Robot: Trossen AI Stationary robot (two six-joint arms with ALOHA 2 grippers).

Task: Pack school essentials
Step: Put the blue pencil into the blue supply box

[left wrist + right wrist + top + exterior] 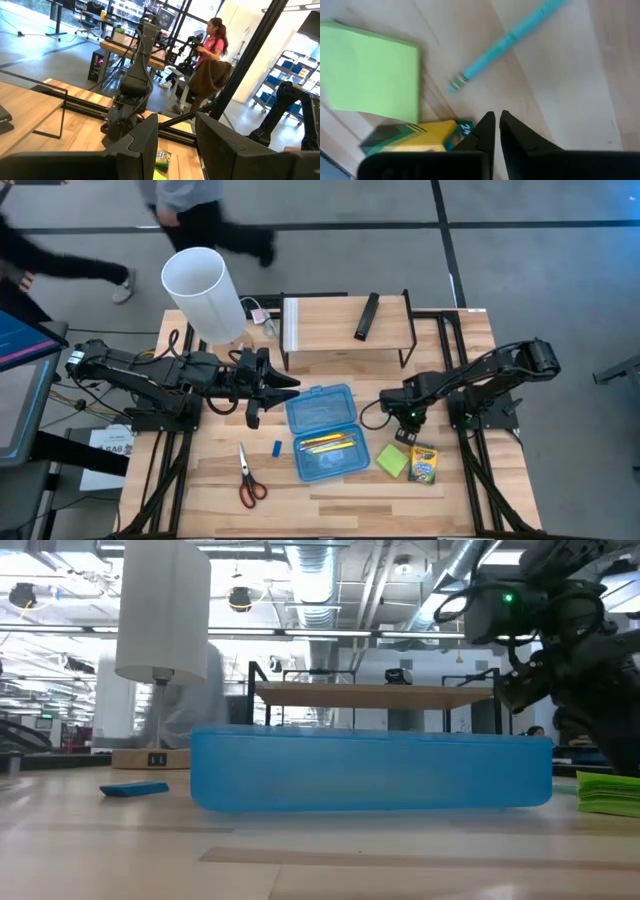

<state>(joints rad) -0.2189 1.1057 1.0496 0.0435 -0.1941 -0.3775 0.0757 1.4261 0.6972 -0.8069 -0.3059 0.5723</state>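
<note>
Bare table (330, 505) along the front edge; white cylinder (203, 292) and shelf (345, 323) crowd the back

From my station I see a tall white cylinder (205, 295) standing at the far left corner of the wooden table (330, 500), on a small base. Behind the middle of the table there is a raised wooden shelf (330, 325) on thin black legs, and a slim black bar (366, 316) lies on it, toward its right side. Beyond the table, people (200, 215) walk over the grey floor. In the left wrist view, a person in a pink top (212, 42) sits among desks.
</note>
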